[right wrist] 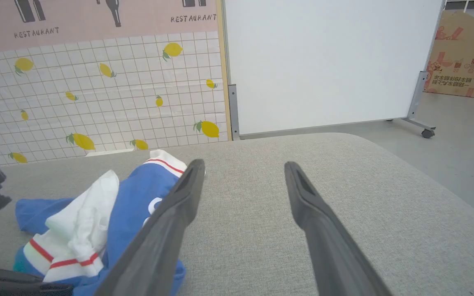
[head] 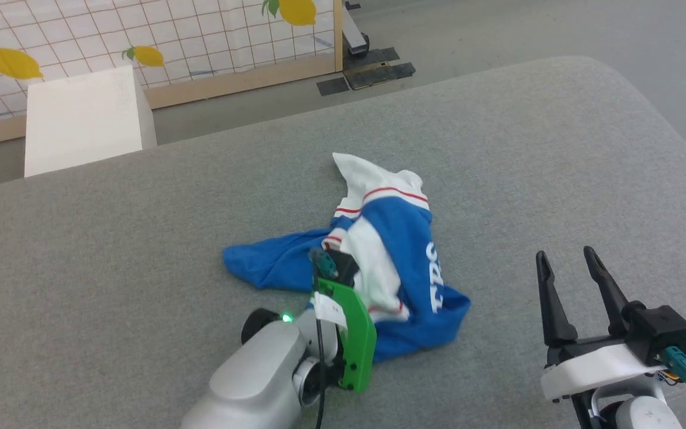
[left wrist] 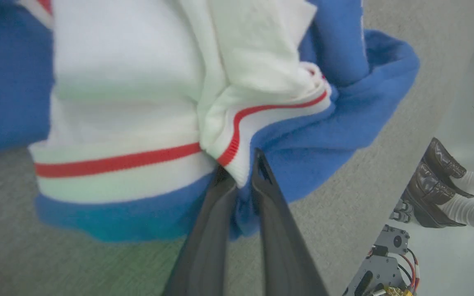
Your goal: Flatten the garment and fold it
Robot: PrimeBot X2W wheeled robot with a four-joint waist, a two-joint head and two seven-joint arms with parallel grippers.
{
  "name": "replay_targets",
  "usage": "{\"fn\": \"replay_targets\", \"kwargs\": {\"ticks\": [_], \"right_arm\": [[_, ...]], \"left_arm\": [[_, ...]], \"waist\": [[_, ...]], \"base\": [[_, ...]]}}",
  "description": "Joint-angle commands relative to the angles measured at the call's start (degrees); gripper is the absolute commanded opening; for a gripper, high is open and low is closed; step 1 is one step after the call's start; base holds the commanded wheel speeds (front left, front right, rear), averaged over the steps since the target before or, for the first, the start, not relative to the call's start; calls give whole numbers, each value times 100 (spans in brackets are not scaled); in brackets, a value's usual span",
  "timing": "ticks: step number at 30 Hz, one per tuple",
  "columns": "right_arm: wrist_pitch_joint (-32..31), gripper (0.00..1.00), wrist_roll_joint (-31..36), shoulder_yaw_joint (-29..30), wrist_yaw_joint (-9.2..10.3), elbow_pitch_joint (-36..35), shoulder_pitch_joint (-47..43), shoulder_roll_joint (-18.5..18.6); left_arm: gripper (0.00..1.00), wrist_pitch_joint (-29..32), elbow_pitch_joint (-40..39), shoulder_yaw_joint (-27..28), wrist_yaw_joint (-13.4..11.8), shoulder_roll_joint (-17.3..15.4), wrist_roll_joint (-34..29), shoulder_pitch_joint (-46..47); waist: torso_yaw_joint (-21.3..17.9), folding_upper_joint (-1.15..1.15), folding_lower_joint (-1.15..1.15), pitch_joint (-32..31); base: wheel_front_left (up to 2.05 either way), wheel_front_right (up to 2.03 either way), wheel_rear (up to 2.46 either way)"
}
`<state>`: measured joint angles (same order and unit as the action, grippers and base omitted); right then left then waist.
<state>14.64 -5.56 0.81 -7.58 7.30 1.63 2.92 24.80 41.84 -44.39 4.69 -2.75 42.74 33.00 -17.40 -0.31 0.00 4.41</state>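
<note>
On grey table (head: 498, 149), garment (head: 390, 238) lies crumpled.

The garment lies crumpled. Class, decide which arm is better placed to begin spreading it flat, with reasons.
Likely left. The left gripper's jaws pinch the garment's striped edge; the right gripper's jaws stand open, apart from it.
</note>
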Motion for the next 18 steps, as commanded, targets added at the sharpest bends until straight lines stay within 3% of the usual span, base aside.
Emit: {"fn": "replay_targets", "kwargs": {"ticks": [1, 3, 4, 5, 6, 13, 18], "right_arm": [[12, 100, -39, -21, 9, 17, 21, -4], [15, 100, -39, -29, 9, 37, 14, -4], [16, 100, -41, -27, 9, 42, 12, -4], [17, 100, -41, -22, 9, 41, 10, -4], [18, 100, -37, -17, 9, 39, 8, -4], [22, 100, 32, 14, 9, 11, -16, -4], [0, 100, 102, 102, 9, -94, -63, -4]], "left_arm": [[0, 184, 87, -71, 40, -13, 104, -99], [0, 386, 166, -144, 46, -13, 160, -138], [19, 359, 151, -160, 48, -13, 157, -130], [86, 248, 110, -155, 50, -13, 136, -107], [100, 39, 56, -124, 32, -13, 98, -72], [100, -2217, -523, 426, -183, -119, -204, 65], [100, -3745, -1014, 846, -362, -470, -504, -99]], "waist": [[8, 31, 0, 4], [36, 31, 0, -12], [65, 31, 0, -19], [97, 31, 0, -25], [139, 31, 0, -39], [458, 31, 0, -200], [773, 31, 0, -297]], "base": [[0, 0, 0], [0, 0, 0], [0, 0, 0], [0, 0, 0], [0, 0, 0], [0, 0, 0], [0, 0, 0]]}}
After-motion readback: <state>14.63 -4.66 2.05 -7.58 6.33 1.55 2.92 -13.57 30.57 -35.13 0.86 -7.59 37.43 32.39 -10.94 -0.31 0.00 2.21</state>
